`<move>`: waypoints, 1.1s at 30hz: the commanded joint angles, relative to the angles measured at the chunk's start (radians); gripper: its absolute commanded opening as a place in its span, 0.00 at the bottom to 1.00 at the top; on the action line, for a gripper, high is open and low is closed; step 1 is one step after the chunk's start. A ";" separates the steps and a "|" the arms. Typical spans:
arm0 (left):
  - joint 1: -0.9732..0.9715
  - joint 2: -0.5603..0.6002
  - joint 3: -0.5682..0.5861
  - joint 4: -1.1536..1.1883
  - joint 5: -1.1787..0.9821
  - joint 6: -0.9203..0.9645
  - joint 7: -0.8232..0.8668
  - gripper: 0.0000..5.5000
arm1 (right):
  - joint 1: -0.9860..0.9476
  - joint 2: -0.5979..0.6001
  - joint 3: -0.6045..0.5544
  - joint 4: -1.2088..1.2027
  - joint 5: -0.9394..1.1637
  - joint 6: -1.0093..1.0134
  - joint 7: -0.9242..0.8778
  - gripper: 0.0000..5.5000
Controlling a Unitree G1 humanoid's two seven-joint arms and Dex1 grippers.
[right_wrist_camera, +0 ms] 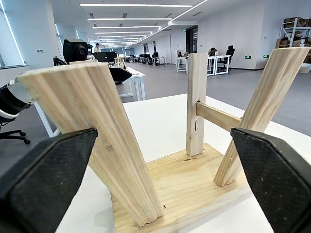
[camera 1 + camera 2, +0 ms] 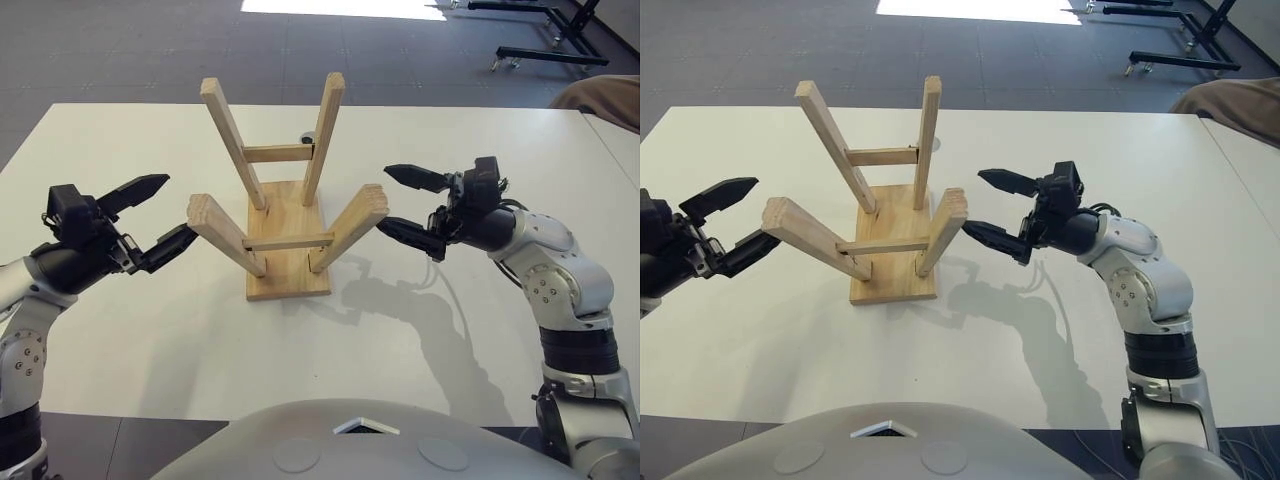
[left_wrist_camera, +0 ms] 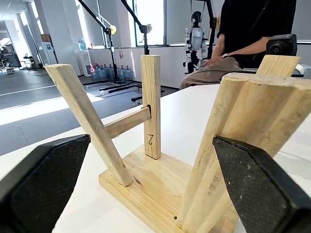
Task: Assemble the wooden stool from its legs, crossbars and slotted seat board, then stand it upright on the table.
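Note:
The wooden stool stands upside down mid-table, its seat board (image 2: 289, 275) flat on the table and all legs pointing up and outward. One crossbar (image 2: 278, 153) joins the far legs, another (image 2: 288, 241) the near pair. My left gripper (image 2: 178, 207) is open, its fingertips just short of the top end of the near left leg (image 2: 222, 232). Opposite it, my right gripper (image 2: 384, 198) is open just beside the top end of the near right leg (image 2: 350, 225). In the left wrist view that leg (image 3: 243, 141) rises close to one finger (image 3: 262, 189). In the right wrist view the leg (image 1: 107, 145) stands beside a finger (image 1: 43, 179).
The white table (image 2: 150, 340) has bare room on all sides of the stool. A small grey object (image 2: 309, 137) lies just behind the far right leg. A person's knee (image 2: 600, 100) shows at the table's far right corner.

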 commanded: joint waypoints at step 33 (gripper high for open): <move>-0.384 -0.045 -0.012 -0.111 -0.247 0.016 0.186 0.84 | -0.332 0.067 -0.168 -0.091 0.294 0.119 -0.126 0.92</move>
